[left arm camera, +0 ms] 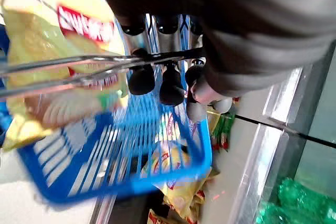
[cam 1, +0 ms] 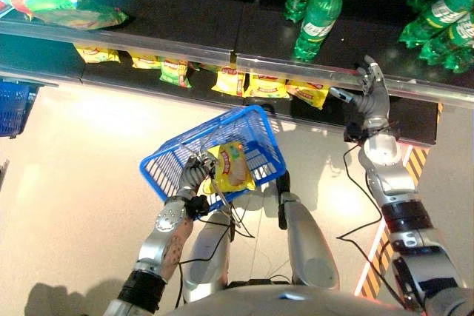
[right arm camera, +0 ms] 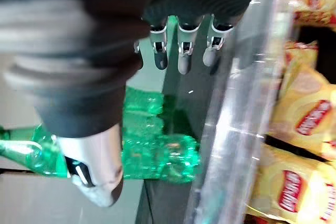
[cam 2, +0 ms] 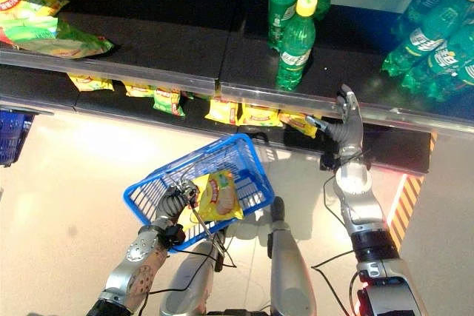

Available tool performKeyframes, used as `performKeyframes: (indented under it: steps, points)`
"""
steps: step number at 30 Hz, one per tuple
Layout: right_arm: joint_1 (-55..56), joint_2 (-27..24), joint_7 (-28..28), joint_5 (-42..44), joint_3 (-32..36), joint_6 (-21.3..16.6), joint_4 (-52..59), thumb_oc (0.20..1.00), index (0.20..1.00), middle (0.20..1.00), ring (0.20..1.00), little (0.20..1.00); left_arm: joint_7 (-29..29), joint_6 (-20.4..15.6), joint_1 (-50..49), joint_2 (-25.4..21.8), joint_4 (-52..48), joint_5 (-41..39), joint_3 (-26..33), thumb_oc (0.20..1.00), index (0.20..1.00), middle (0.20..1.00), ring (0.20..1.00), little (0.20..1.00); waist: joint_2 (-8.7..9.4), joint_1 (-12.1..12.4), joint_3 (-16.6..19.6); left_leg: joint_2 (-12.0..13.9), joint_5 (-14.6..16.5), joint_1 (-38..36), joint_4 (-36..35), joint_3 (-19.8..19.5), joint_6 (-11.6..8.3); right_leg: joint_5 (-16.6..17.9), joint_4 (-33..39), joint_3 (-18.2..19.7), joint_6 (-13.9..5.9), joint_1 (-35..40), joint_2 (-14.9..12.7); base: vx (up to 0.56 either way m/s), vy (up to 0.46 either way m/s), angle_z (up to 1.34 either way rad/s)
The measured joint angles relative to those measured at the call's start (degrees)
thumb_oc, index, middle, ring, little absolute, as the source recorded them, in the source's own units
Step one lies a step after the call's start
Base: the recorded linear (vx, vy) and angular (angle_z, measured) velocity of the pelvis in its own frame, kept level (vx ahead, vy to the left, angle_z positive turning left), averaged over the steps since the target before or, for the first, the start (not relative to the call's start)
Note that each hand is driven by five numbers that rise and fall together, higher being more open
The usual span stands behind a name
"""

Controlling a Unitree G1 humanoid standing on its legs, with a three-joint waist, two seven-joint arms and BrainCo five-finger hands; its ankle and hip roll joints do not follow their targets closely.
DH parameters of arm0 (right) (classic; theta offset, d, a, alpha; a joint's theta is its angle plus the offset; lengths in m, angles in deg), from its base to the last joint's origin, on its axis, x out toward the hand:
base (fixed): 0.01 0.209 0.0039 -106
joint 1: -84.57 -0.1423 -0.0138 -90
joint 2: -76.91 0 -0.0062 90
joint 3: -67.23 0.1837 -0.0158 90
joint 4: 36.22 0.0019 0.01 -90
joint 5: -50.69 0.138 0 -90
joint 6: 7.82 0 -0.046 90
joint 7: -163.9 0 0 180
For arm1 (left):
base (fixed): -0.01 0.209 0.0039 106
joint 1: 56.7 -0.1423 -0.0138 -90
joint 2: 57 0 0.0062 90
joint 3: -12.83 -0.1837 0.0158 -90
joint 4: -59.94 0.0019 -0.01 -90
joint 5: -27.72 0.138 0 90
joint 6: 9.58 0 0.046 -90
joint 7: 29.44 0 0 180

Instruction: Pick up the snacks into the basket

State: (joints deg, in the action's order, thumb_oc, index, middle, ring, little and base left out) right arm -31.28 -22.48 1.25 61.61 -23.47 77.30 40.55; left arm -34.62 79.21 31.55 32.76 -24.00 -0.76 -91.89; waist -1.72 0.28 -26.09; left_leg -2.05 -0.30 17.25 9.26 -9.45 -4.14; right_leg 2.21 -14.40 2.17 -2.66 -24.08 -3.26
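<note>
A blue plastic basket point(cam 1: 194, 133) hangs in front of the shelves, tilted, with one yellow snack bag point(cam 1: 233, 166) lying in it. My left hand point(cam 1: 194, 175) grips the basket's wire handle point(left arm camera: 105, 61), its fingers point(left arm camera: 142, 80) curled round the wires. More yellow snack bags point(cam 1: 266, 86) lie in a row on the low shelf behind the basket. Raised at the metal shelf edge point(right arm camera: 247, 103), my right hand point(cam 1: 370, 101) is just right of those bags, with straight fingers point(right arm camera: 184, 59) and nothing held.
Green bottles point(cam 1: 320, 16) stand on the shelf above the right hand. Green and yellow snack bags point(cam 1: 67, 5) lie on that shelf's left end. A second blue basket point(cam 1: 13, 105) shows at the far left. Striped floor tape point(cam 1: 385, 249) runs at the right.
</note>
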Motion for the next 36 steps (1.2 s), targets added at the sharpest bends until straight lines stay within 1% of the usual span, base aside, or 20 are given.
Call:
performKeyframes:
  steps: [3,6,10,11,12,16,18,20,23,24,27,30,36]
  points:
    - [-1.9,-0.2,0.7,0.2,-0.2,0.0,-0.9,1.000,1.000,1.000,1.000,1.000,0.0,-0.4,0.7,0.0,0.0,0.0,-0.3,0.200,0.200,0.200,0.200,0.200,0.34,0.9,-0.2,0.1,0.0,-0.2,-0.3,-0.1,0.00,0.0,0.1,-0.1,0.06,0.2,0.0,0.00,-0.001,0.03]
    - [-3.5,-0.3,0.8,1.2,-2.1,0.0,-2.3,1.000,1.000,1.000,1.000,1.000,-0.8,-0.8,0.9,0.1,-0.1,0.0,0.1,0.200,0.200,0.200,0.200,0.200,0.99,0.7,-0.6,0.2,0.0,-0.8,-0.3,-0.2,0.00,-0.1,0.2,-0.3,-0.01,1.0,0.1,-0.01,-0.007,0.02]
    - [-4.0,-0.3,0.8,2.5,-2.5,0.0,-6.1,1.000,1.000,1.000,1.000,1.000,-2.4,-1.5,1.3,0.3,-0.1,0.0,0.9,0.200,0.200,0.200,0.200,0.200,1.38,1.3,-1.0,0.2,0.0,-0.6,0.1,-0.4,-0.03,-0.2,0.2,-0.6,-0.06,0.9,0.1,-0.01,-0.005,0.01]
    - [-4.1,-0.6,1.1,3.3,-2.4,0.1,-7.4,1.000,1.000,1.000,1.000,1.000,-3.2,-1.9,1.6,0.4,-0.1,0.0,1.4,0.200,0.200,0.200,0.200,0.200,1.40,2.1,-1.5,0.3,0.0,-0.5,0.2,-0.4,-0.05,-0.2,0.1,-0.8,-0.06,0.9,0.1,-0.01,-0.022,0.04]
    - [-4.3,-0.7,1.2,3.4,-2.4,0.1,-7.8,1.000,1.000,1.000,1.000,1.000,-3.5,-2.0,1.6,0.4,-0.2,0.0,1.7,0.200,0.200,0.200,0.200,0.200,1.31,2.3,-1.7,0.3,0.0,-0.3,0.3,-0.7,-0.08,-0.2,0.0,-1.1,-0.05,0.9,0.1,-0.01,-0.029,0.14]
    - [-5.9,-0.7,2.0,4.5,-2.4,0.2,-9.1,1.000,1.000,1.000,1.000,1.000,-4.5,-2.6,1.6,0.5,-0.3,-0.2,4.1,0.200,0.200,0.200,0.200,0.200,1.28,2.8,-2.8,0.2,-0.3,0.5,0.4,-2.2,-0.49,-0.3,-0.1,-2.3,0.11,0.8,0.0,-0.01,-0.013,0.17]
    - [-7.9,-0.8,2.1,5.1,-2.4,0.3,-11.8,1.000,1.000,1.000,1.000,1.000,-5.0,-2.6,1.6,0.5,-0.3,-0.6,4.3,0.200,0.200,0.200,0.200,0.200,1.30,3.0,-2.9,0.2,-0.3,0.6,0.5,-2.5,-0.53,-0.3,-0.1,-2.6,0.12,0.8,-0.1,0.00,-0.003,0.08]
    - [-10.1,-1.7,2.6,6.4,-2.5,0.3,-14.2,1.000,1.000,1.000,1.000,1.000,-5.3,-2.8,1.6,0.5,-0.4,-1.5,4.4,0.200,0.200,0.200,0.200,0.200,1.29,3.8,-2.9,0.1,-0.3,0.7,0.5,-2.8,-0.53,-0.5,-0.1,-2.8,0.24,0.7,-0.2,-0.01,-0.001,0.07]
    - [-12.5,-2.6,3.2,6.9,-2.6,0.3,-14.4,1.000,1.000,1.000,1.000,1.000,-5.8,-2.9,1.6,0.4,-0.4,-1.7,4.7,0.200,0.200,0.200,0.200,0.200,1.33,4.0,-3.4,-0.2,-0.3,1.6,0.9,-3.1,-0.52,-0.7,-0.7,-3.1,0.18,-0.1,-0.5,-0.01,-0.006,0.08]
    - [-13.7,-2.7,3.2,7.5,-2.7,0.3,-15.1,1.000,1.000,1.000,1.000,1.000,-5.9,-2.9,1.6,0.4,-0.4,-1.8,4.6,0.200,0.200,0.200,0.200,0.200,1.31,4.4,-3.8,-0.3,-0.4,1.7,1.1,-3.2,-0.46,-0.8,-1.0,-3.2,0.11,-0.2,-0.7,0.00,-0.011,0.04]
    - [-15.8,-3.0,3.3,8.5,-2.8,0.5,-18.9,1.000,1.000,1.000,1.000,1.000,-5.9,-2.9,1.7,0.3,-0.4,-2.2,4.6,0.200,0.200,0.200,0.200,0.200,1.31,4.9,-3.8,-0.4,-0.4,1.9,1.1,-3.2,-0.45,-1.1,-1.1,-3.5,0.10,-0.3,-0.8,0.00,-0.006,0.07]
    - [-19.6,-5.0,4.5,9.5,-4.5,0.6,-23.7,1.000,1.000,1.000,1.000,1.000,-5.9,-2.9,1.7,-0.1,-1.0,-2.3,4.2,0.200,0.200,0.200,0.200,0.200,1.30,5.7,-3.8,-0.5,-0.4,3.0,1.6,-3.3,-0.43,-1.3,-1.8,-3.9,0.07,-1.3,-1.1,0.00,-0.002,0.07]
    - [-22.4,-5.3,4.9,10.6,-4.6,0.7,-26.2,1.000,1.000,1.000,1.000,1.000,-6.0,-2.9,1.7,-0.3,-1.5,-2.3,3.1,0.200,0.200,0.200,0.200,0.200,1.21,6.0,-3.9,-0.6,-0.4,3.7,1.9,-3.5,-0.43,-1.3,-1.9,-4.2,0.10,-1.8,-1.1,0.00,0.000,0.01]
